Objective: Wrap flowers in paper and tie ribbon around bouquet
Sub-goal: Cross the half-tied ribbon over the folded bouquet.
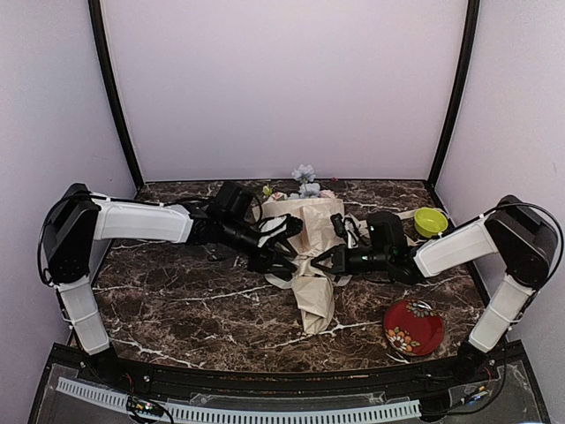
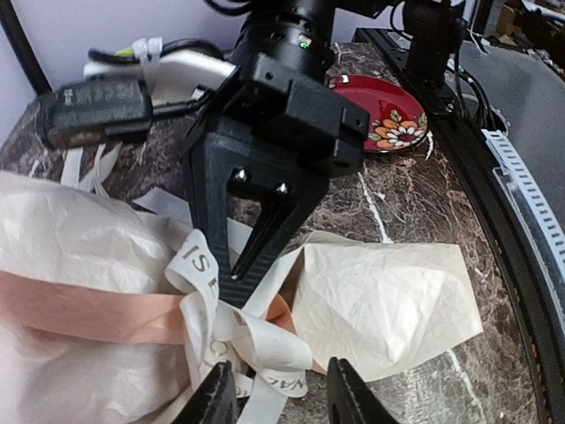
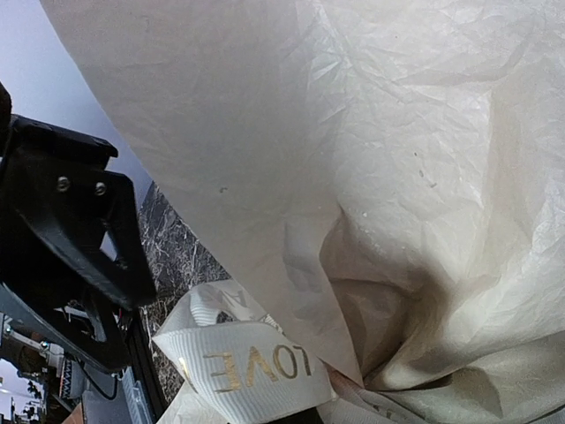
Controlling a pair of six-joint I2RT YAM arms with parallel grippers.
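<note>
My right gripper (image 2: 240, 284) is pinching the ribbon (image 2: 199, 265) at the waist of the bouquet (image 1: 313, 265), which is lying mid-frame in the top view. My left gripper (image 2: 281, 390) is partly open and closing. I am judging the ribbon limp and slippery, best gripped flat.

We see the left end effector (image 2: 278, 399) at the bottom edge, its two dark fingers apart above loops of the ribbon (image 2: 199, 265). Facing it, the right end effector (image 2: 253, 265) points down with its fingers pressed together, the tip touching the ribbon where it gathers on the paper (image 2: 380, 300), which is cream and peach-tinted along a fold at left. A red plate (image 2: 388, 110) sits farther back on the marble desk (image 2: 415, 212).
</note>
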